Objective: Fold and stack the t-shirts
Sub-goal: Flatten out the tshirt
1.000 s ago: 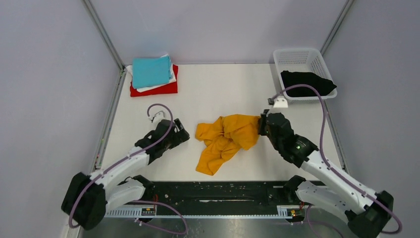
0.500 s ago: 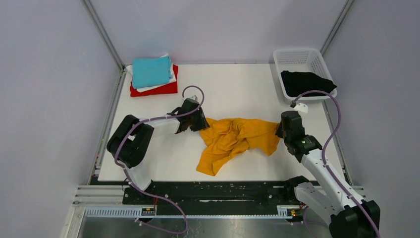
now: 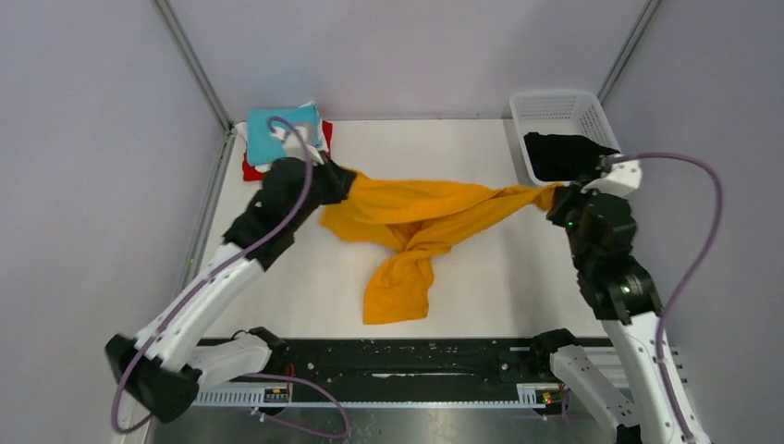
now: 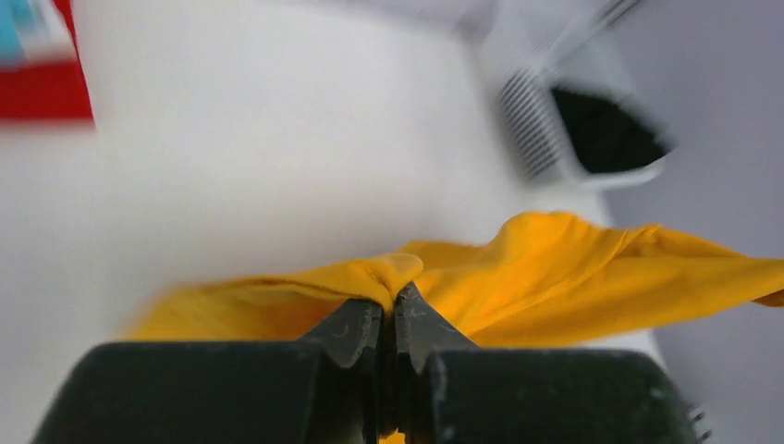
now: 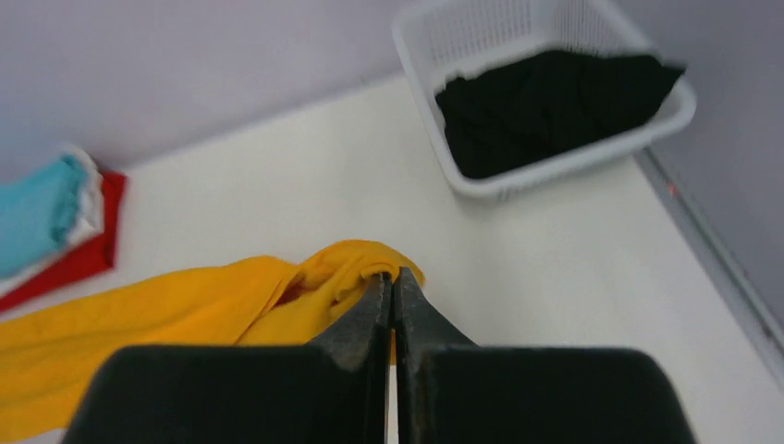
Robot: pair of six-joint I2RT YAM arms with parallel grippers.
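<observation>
black t-shirt (image 3: 564, 154) in basket (image 3: 555, 100), folded stack (image 3: 262, 139) far-left

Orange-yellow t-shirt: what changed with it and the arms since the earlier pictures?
The left gripper came over, shut on the orange-yellow t-shirt and pulled its left end toward the far left. The right gripper, shut on the other end throughout, pulled toward the basket. The shirt went from bunched to stretched. Unchanged: the folded stack, the black t-shirt in the basket.
</observation>
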